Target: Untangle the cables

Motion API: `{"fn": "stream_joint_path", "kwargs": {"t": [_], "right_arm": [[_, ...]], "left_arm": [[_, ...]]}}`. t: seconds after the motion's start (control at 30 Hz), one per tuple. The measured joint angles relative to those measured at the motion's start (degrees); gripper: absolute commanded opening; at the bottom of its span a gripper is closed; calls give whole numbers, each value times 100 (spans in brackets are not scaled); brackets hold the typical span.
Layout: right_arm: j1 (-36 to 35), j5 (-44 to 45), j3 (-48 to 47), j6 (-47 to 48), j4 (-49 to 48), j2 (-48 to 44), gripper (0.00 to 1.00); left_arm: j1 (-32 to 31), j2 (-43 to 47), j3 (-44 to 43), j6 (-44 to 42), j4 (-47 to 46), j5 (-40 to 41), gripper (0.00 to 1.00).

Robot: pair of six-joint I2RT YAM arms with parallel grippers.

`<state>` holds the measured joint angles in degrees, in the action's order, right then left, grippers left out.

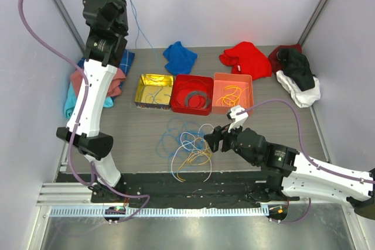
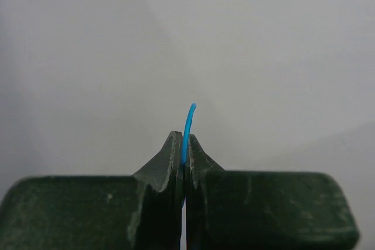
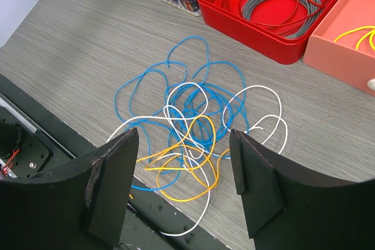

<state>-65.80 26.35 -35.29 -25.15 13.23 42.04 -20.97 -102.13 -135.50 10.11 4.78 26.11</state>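
Currently the tangle of cables (image 1: 187,146) lies on the table (image 1: 135,127) just in front of the red tray (image 1: 177,83), toward the arm bases. Blue, white and orange strands are looped through one another. The blue loops sit nearest the red tray and the orange ones farthest from it.

State of the left gripper (image 2: 184,140): fingers pressed together, pinching a blue cable (image 2: 188,122) close to its tip, with a short end poking out past the pads. In the top view this arm stands high, well behind and left of the red tray, and a thin blue line drops from it toward the back of the table. Where the lower end goes: cannot tell.

State of the right gripper (image 3: 183,136): fingers spread wide, nothing between them, poised over the tangle in front of the red tray.

Other contents:
- The red tray holds a grey coil (image 1: 196,99).
- The gold tin (image 1: 140,83) touching its left side holds thin wire.
- The salmon tray (image 1: 246,80) on its right holds yellow cables (image 1: 231,95).

Handling, judged:
- The strands look light, limp and smooth-jacketed, so they are likely to slide in a loose pinch. Full closure is needed on so thin a wire.
- Tugging one strand will probably drag the whole pile and tighten the crossings.
- Best hold is an outlying section clear of overlaps, e.g. the white loop (image 3: 263,88) at the tangle's edge, drawn out slowly.
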Motion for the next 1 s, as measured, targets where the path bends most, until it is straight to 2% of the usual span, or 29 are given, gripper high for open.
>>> {"fn": "stream_joint_path", "kwargs": {"t": [0.23, 0.33, 0.63, 1.0], "right_arm": [[31, -55, 31, 0, -48, 11, 71], [31, -55, 33, 0, -63, 9, 71], [35, -50, 66, -46, -76, -59, 71], [42, 37, 133, -72, -68, -256, 71]], "left_arm": [[0, 776, 2201, 369, -101, -63, 0], [0, 909, 2859, 459, -111, -37, 0], [4, 1034, 3974, 612, -144, 50, 0], [28, 1864, 5855, 1049, -197, 92, 0]]}}
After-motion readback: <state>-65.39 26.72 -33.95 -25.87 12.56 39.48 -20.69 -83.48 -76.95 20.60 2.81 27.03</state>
